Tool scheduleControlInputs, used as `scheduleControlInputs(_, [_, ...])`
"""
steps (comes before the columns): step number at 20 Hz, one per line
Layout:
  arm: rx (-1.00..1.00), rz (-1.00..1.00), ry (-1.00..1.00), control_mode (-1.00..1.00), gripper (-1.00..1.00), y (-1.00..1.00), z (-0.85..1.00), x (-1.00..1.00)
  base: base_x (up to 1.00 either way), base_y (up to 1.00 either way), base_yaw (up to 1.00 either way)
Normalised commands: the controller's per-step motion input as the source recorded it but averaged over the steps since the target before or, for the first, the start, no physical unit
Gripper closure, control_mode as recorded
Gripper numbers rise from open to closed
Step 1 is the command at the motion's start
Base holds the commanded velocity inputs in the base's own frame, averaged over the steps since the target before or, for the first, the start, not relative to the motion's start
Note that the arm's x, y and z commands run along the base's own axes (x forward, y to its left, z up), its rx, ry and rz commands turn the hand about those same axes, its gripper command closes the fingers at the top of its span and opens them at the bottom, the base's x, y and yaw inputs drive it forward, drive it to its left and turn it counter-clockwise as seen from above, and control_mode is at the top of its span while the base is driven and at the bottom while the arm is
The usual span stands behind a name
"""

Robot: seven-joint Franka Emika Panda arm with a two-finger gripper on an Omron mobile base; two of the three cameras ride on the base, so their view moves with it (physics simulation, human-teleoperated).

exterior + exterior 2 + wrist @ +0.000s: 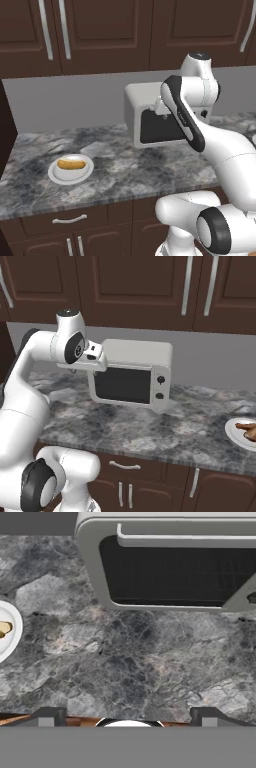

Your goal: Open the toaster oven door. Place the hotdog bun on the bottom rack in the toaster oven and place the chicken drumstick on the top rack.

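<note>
Left of the toaster oven (150,120), on the counter (115,170), the hotdog bun (71,163) lies on its white plate (56,175), not yet moved. The oven door (124,385) looks shut, so opening it remains, as do both placements. Before it the gripper (127,714) hangs released and empty, while right of the oven the chicken drumstick (248,429) waits on another plate (234,436).

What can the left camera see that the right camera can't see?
The left base view has the hotdog bun on its white plate. The right base view has another plate with brownish food at the picture's edge, plus the oven's two knobs. Both share the toaster oven, door closed, the stone counter and the white arm.
</note>
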Motion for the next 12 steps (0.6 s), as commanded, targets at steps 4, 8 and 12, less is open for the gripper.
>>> scheduleControlInputs(4, [0.0,0.0,0.0,1.0,-1.0,0.0,0.0,0.0,-0.05,0.59,0.0])
scheduleControlInputs(8, [0.0,0.0,0.0,1.0,-1.0,0.0,0.0,0.0,0.0,0.68,0.0])
scheduleControlInputs(12, [0.0,0.0,0.0,1.0,-1.0,0.0,0.0,0.0,0.0,0.76,-0.04])
